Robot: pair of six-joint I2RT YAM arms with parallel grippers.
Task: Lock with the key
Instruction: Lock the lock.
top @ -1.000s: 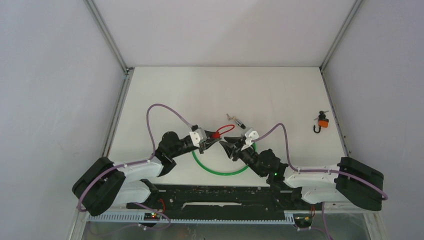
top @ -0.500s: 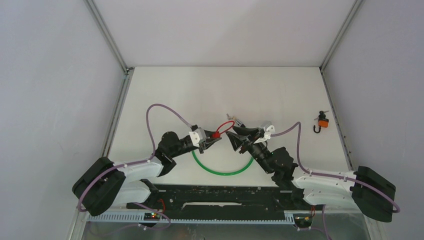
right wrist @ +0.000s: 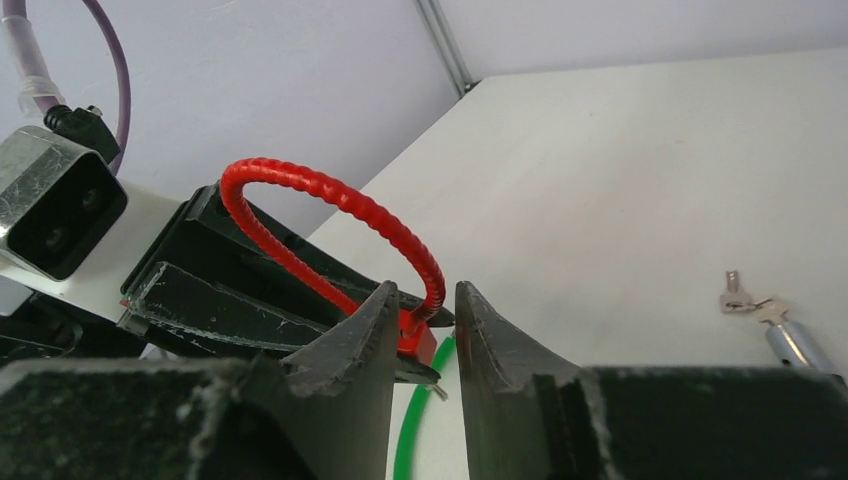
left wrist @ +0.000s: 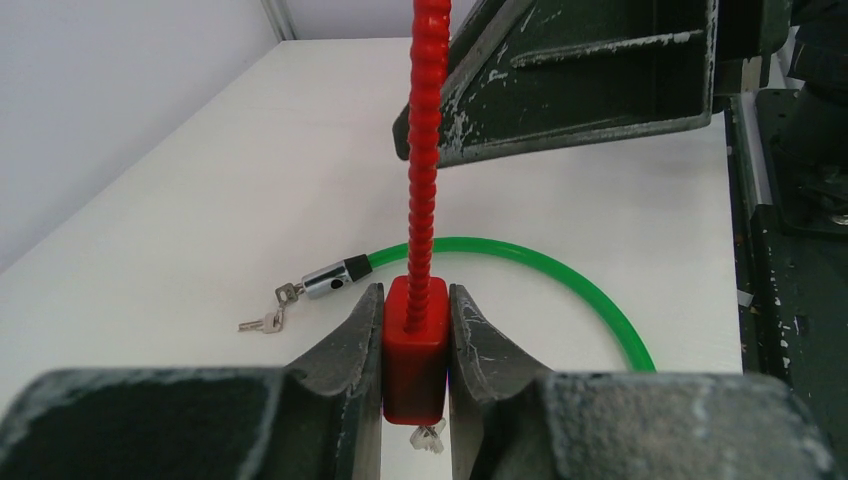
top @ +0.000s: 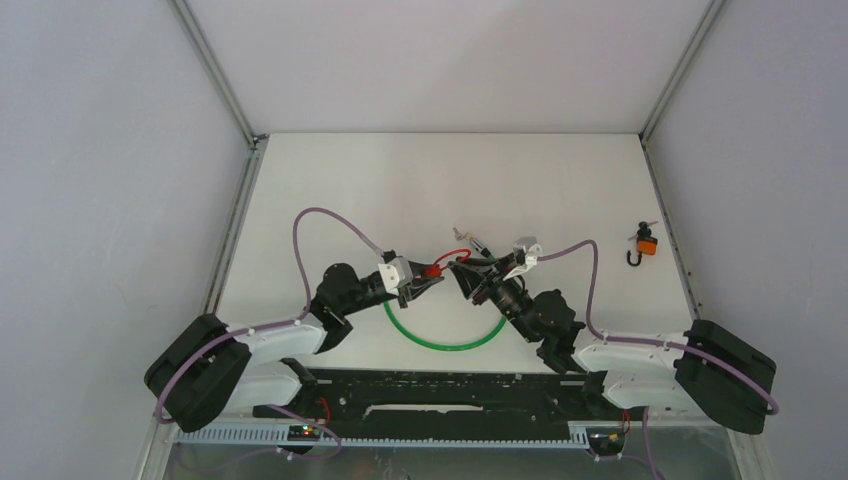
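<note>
Left fingers (left wrist: 340,350) are squeezing the red lock (left wrist: 415,345) tight, holding it well above the tabletop (top: 400,180). The lock's bumpy red loop (right wrist: 330,195) is curving toward the right fingers (right wrist: 350,340). Those are sitting a little apart, with the loop showing in the gap. A green ring (left wrist: 560,275) is lying below.

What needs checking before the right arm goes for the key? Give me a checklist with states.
1. Left gripper clamped on red block-shaped plastic lock body: ok.
2. Red ribbed cable loop seated in that body: cannot tell.
3. Small silver key showing under the body: ok.
4. Right gripper on the key: not ok, open beside the cable.
5. Key fully inserted: cannot tell.
</note>
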